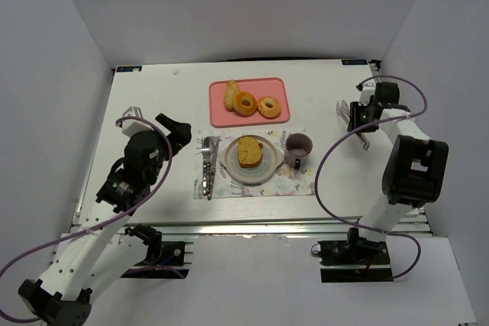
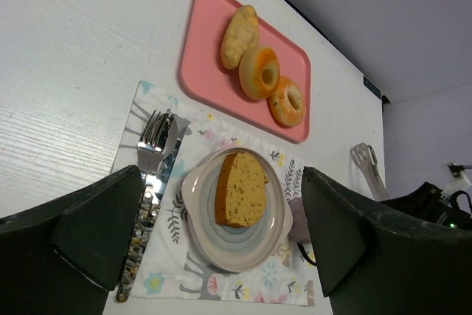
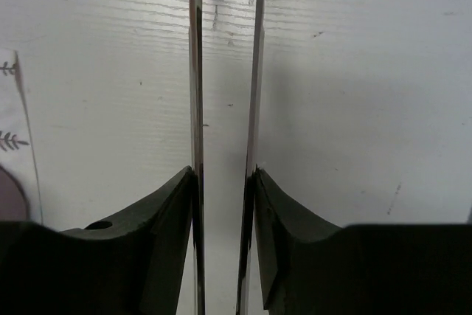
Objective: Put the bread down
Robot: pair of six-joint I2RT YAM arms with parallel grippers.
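The thick golden-orange bread slice (image 1: 249,152) lay on the round pale plate (image 1: 252,177), so placing looked finished. The left gripper (image 1: 176,131) gaped empty, while the right gripper (image 3: 223,189) apparently pinched thin metal tongs (image 3: 195,94).

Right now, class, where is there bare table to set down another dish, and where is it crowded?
Bare: the far-left corner beside the tray, and the stretch between the mug and the tongs. Crowded: the centre, where tray, placemat, plate and cutlery sit close, with the left gripper hanging beside the placemat.
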